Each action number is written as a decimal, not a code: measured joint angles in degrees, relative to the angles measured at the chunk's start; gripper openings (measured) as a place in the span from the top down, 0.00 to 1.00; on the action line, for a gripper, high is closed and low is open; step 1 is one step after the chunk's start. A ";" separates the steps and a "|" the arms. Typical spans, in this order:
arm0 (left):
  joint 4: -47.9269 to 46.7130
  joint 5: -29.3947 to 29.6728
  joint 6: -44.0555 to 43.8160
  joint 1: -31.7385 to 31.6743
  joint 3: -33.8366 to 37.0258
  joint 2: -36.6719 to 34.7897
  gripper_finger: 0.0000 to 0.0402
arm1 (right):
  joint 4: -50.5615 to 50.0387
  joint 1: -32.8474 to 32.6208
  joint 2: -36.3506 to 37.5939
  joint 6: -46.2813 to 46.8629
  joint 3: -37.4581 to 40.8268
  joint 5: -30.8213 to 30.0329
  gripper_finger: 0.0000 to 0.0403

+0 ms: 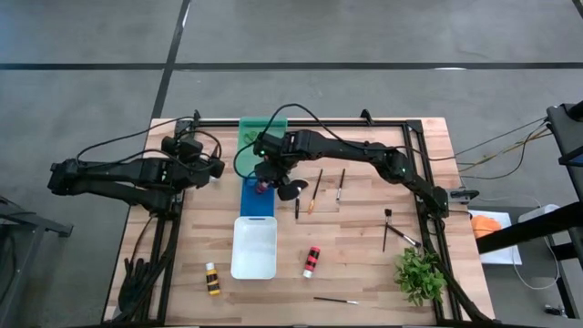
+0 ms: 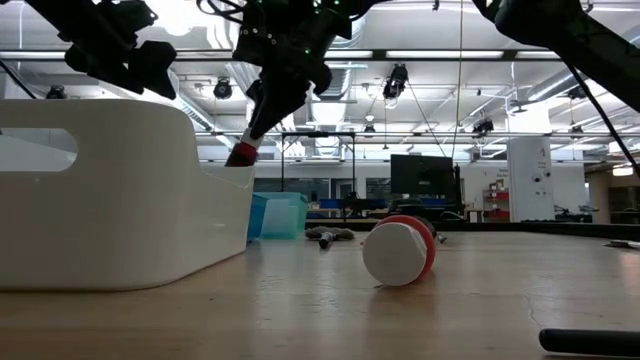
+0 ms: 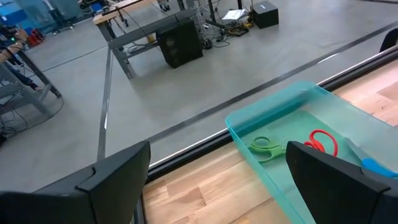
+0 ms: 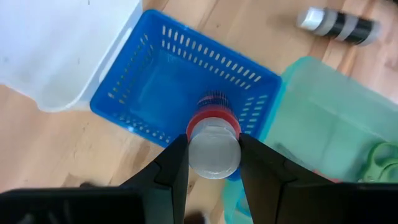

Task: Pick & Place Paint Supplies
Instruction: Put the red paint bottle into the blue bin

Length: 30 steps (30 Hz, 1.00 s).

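R gripper (image 4: 213, 163) clamps red-banded paint bottle (image 4: 214, 143) over blue basket (image 4: 155, 93) — L gripper (image 3: 217, 180) wide, empty, beside green tray (image 3: 273, 118).

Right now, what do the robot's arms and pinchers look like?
Both arms are dark, almost black, built from jointed segments with black cables looping along them. The left gripper and right gripper each end in two flat, blocky black fingers. Small green lights glow on the right arm's wrist in the low view.
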State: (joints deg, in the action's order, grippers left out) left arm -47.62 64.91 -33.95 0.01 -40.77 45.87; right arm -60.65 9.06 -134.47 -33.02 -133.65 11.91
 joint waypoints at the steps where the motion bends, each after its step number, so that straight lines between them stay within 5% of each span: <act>1: 0.00 -0.06 0.00 0.00 0.00 0.00 0.05 | -0.11 0.04 0.00 -0.24 0.37 -0.02 0.73; 30: 0.24 -0.62 -0.42 0.00 0.00 0.00 0.05 | 1.61 0.37 0.00 -2.17 3.71 0.08 0.73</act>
State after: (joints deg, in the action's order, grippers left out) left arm -47.37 64.29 -34.37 0.01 -40.77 45.87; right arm -59.05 9.43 -134.48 -35.19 -129.94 11.99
